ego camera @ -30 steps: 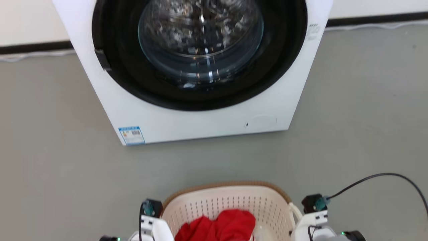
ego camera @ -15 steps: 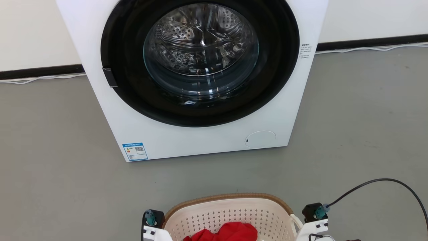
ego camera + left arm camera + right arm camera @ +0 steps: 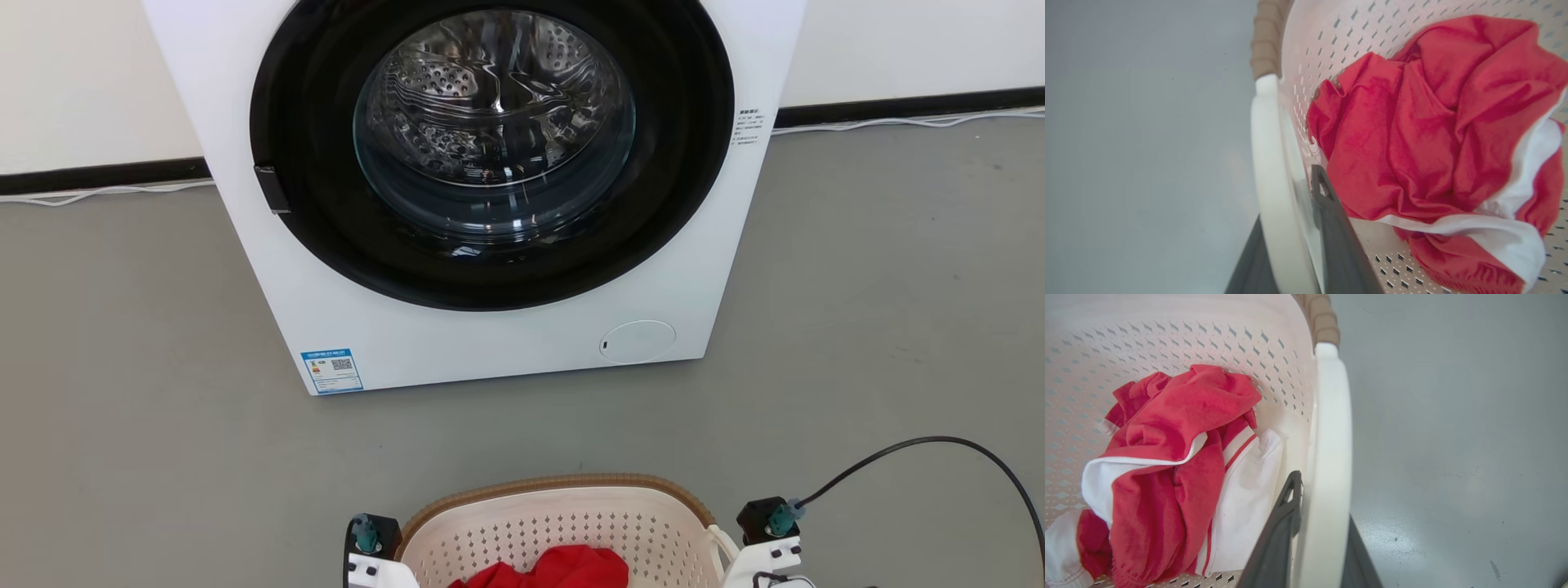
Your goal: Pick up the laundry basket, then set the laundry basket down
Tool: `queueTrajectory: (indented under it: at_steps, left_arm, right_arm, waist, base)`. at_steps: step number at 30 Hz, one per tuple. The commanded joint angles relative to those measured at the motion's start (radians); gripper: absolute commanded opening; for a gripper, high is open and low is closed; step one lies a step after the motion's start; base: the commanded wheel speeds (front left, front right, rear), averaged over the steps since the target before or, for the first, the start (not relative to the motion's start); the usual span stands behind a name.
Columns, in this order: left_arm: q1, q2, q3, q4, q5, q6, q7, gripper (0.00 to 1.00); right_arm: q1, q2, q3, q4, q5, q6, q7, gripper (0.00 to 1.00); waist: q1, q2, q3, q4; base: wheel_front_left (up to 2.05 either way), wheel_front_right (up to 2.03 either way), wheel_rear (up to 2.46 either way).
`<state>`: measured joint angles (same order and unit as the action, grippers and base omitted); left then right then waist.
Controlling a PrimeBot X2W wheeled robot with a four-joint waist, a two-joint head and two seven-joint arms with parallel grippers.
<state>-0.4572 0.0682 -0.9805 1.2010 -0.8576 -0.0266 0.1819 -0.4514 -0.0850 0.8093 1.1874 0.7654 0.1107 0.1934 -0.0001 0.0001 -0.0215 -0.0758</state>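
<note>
"Where is the laundry basket?"

"At the bottom middle of the head view. It is in front of the washing machine, and there is bare grey floor between the two. I cannot tell if the basket sits on the floor or hangs just above it."

"What is in it?"

"A red cloth with white bits, all scrunched up."

"What is the left gripper doing?"

"It is pinching the left handle, the white loop on that side of the basket. You can see it at the bottom middle of the left wrist view. One dark finger is inside, right beside the red cloth. The other finger is outside, over the floor."

"And the right gripper?"

"It is doing the same thing. It is pinching the right handle at the bottom middle of the right wrist view. One finger is inside, next to the white part of the cloth, and one is outside."

"Anything else?"

"A black cable bends over the floor at the lower right of the head view. The machine's round glass door is at the top, with a shiny drum behind it."
</note>
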Motion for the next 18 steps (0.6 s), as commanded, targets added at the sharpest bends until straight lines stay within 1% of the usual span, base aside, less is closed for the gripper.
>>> queueTrajectory:
  at_steps: [1,18]
  left_arm:
    - [-0.022,-0.018,-0.002,-0.028,0.003,-0.021,-0.015,0.0]
    - [-0.035,-0.018,-0.042,-0.013,-0.034,-0.022,-0.026,0.0]
  right_arm:
    - [-0.031,0.035,0.024,-0.032,0.001,0.02,-0.023,0.0]
    - [-0.041,0.035,0.066,-0.038,0.057,0.02,-0.04,0.0]
  waist:
    - [0.0001,-0.0001,0.0,-0.002]
    - [0.0001,-0.0001,0.004,-0.003]
  base:
    - [0.0,0.0,0.0]
    - [0.0,0.0,0.0]
